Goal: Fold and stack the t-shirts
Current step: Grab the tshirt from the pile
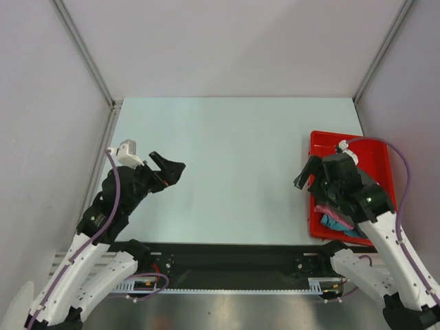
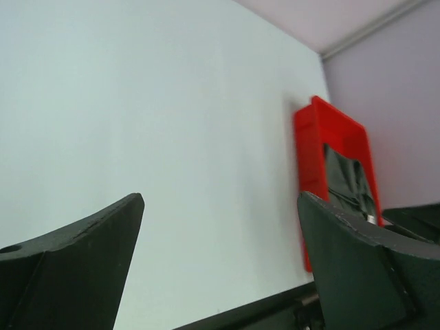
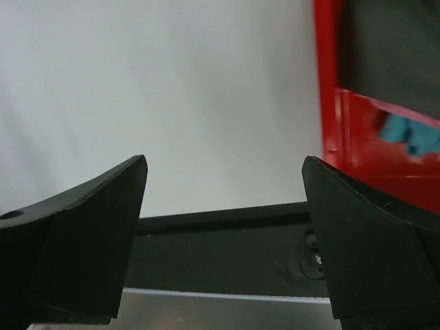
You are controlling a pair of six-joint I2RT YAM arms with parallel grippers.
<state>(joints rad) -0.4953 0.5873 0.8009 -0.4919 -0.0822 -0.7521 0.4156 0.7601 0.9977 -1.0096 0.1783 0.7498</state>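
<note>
Pale grey walls (image 1: 227,41) are seen around a pale table (image 1: 227,172). A red tray (image 1: 326,141) is set at its right edge. The left gripper (image 1: 170,163) is held over the left side, jaws wide apart, nothing held. The right gripper (image 1: 304,172) is at the tray's left rim, likewise apart, empty. In the tray, the charcoal t-shirt (image 2: 350,180) is shown best by the wrist views. The turquoise t-shirt (image 1: 335,221) and pink t-shirt (image 1: 322,208) are glimpsed at its near end from above.

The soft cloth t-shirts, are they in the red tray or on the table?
In: pink and turquoise t-shirts lie bunched inside the red rectangular plastic tray, none on the pale table.
</note>
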